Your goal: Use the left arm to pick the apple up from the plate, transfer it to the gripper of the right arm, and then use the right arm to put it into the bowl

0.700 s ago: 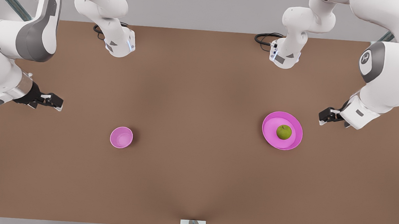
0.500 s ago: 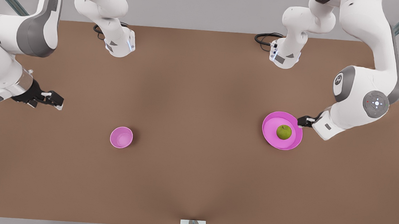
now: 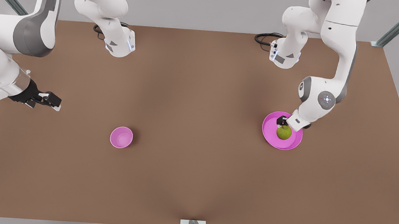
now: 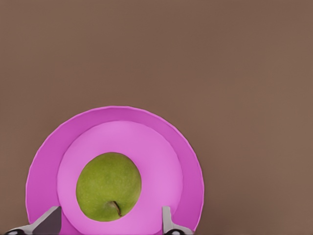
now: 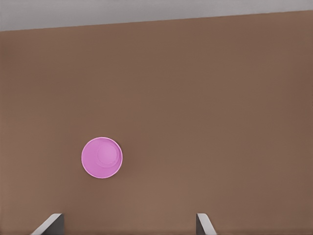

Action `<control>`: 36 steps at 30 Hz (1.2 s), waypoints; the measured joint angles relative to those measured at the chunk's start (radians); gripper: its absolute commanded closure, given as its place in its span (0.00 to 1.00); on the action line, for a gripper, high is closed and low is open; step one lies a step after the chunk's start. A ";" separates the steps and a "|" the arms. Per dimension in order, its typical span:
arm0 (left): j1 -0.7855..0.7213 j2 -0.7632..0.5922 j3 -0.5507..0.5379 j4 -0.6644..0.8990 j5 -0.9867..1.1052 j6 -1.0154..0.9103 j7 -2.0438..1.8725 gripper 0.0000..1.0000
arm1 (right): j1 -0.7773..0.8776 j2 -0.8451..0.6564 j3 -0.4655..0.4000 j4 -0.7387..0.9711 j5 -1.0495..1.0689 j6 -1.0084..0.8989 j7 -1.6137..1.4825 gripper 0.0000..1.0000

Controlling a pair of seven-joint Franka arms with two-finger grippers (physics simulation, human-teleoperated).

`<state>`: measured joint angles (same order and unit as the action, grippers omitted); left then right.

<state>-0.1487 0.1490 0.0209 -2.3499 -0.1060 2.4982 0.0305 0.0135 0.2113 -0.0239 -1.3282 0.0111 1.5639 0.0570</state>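
Apple (image 3: 284, 132) sits on the plate (image 3: 269, 132), a little off the plate's middle, at the front view's right.

By size, the brown table (image 3: 197, 133) comes first, carrying everything. Next are the two white arms. The left arm (image 3: 328, 58) reaches down from the far edge to the plate, and the left gripper (image 3: 281, 121) hangs just over the apple's far side. From the front its fingers are too small to judge. The left wrist view settles it: two fingertips (image 4: 49, 223) stand spread wide, one on each side of the apple (image 4: 108, 186), not touching it, over the plate (image 4: 190, 166). That view also shows the dark stem dimple.

The right arm (image 3: 6, 48) waits at the front view's left, its right gripper (image 3: 51, 101) well apart from the bowl (image 3: 121, 137). The right wrist view shows its fingertips (image 5: 49, 224) spread, with the bowl (image 5: 101, 157) beyond them on the table.
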 measured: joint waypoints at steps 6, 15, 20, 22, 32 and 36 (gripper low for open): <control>0.022 0.050 0.000 -0.026 -0.001 0.123 0.028 0.00 | -0.001 0.000 0.003 0.002 0.004 0.000 0.004 0.00; 0.026 0.112 -0.002 -0.026 -0.002 0.199 0.060 0.00 | -0.025 0.000 -0.002 0.006 0.054 -0.003 0.006 0.00; 0.025 0.164 -0.003 -0.024 -0.003 0.213 0.071 0.00 | -0.024 0.000 -0.001 0.008 0.059 -0.002 0.007 0.00; 0.025 0.180 -0.004 -0.023 -0.003 0.219 0.075 0.00 | -0.024 0.000 0.000 0.008 0.059 -0.002 0.007 0.00; 0.026 0.214 -0.004 -0.020 0.001 0.247 0.083 0.15 | -0.023 0.002 0.002 0.008 0.059 0.003 0.008 0.00; 0.025 0.203 -0.006 -0.020 0.002 0.251 0.084 0.15 | -0.021 0.002 0.002 0.008 0.055 0.004 0.008 0.00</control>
<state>-0.1240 0.3525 0.0146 -2.3694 -0.1044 2.7493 0.1146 -0.0076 0.2128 -0.0217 -1.3197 0.0659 1.5678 0.0650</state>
